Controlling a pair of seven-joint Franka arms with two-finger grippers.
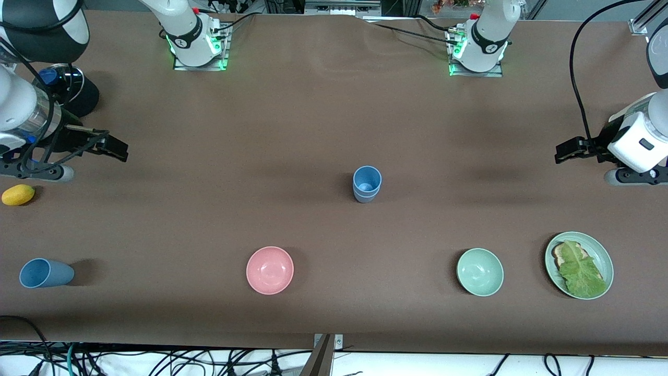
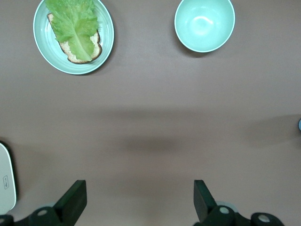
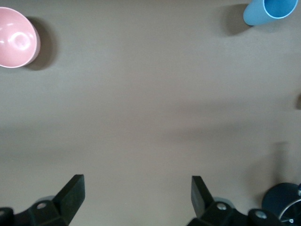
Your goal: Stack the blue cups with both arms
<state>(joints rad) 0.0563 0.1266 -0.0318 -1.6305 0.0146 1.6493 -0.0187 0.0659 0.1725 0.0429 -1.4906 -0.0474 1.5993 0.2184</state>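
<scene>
One blue cup [image 1: 46, 273] lies tipped on worktop [image 1: 292, 130], nearest right gripper [image 1: 112, 147]; center stack [image 1: 367, 184] prob. two; left gripper [image 1: 570, 150] waits, both grippers open.

- The brown cloth-covered surface [image 1: 313, 120] looks matt, with faint creases near the arm bases.
- The stacked grey-blue tapered plastic cups [image 1: 367, 184] and the sky-blue plastic cup lying on its side [image 1: 46, 273] look matt and smooth.
- The round pink bowl [image 1: 270, 270] and the pale green round bowl [image 1: 480, 272] show soft glossy highlights.
- The white arm casings [image 1: 639, 138] look glossy plastic.
- The black end effector fingers [image 2: 73, 202] look matt.
</scene>
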